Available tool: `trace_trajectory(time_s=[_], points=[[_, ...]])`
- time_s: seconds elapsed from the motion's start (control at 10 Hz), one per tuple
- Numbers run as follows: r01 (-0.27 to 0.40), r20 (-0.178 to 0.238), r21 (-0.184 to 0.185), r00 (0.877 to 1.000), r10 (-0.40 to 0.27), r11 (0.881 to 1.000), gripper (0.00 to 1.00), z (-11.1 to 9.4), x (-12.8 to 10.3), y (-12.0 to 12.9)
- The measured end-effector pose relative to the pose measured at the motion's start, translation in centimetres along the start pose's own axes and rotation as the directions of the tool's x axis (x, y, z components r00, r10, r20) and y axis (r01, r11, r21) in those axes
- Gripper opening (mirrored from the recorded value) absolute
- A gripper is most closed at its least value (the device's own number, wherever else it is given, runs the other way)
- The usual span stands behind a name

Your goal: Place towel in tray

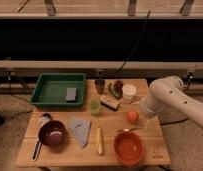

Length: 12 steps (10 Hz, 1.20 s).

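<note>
The towel is a grey-blue folded cloth lying flat on the wooden table, front centre-left. The green tray stands at the table's back left, with a small grey block inside it. My white arm comes in from the right. My gripper hangs over the right side of the table, beside an orange ball. It is far to the right of the towel and holds nothing that I can see.
A maroon bowl and a utensil lie left of the towel. A yellow stick-shaped item and an orange bowl lie to its right. A green cup, dark cup, tan box and white container stand mid-table.
</note>
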Motion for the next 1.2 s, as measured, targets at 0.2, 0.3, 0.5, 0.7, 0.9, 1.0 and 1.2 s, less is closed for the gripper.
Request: trace_trajectory(time_s=[0.2,0.3,0.5,0.7,0.9,1.0,1.2], points=[[0.0,0.0,0.0,1.0,0.0,1.0,0.8,0.0,0.0,0.0],[0.0,0.0,0.0,1.0,0.0,1.0,0.8,0.0,0.0,0.0],[0.0,0.0,0.0,1.0,0.0,1.0,0.8,0.0,0.0,0.0],[0.005,-0.001,0.0,1.0,-0.005,1.0,0.8,0.0,0.0,-0.1],[0.063,-0.001,-0.007,0.998,-0.063,0.998,0.8,0.7,-1.0,-1.4],[0.099,0.0,-0.014,0.995,-0.099,0.995,0.8,1.3,-2.3,-2.3],[0.169,0.004,-0.032,0.986,-0.169,0.985,0.8,3.2,-6.2,-4.8]])
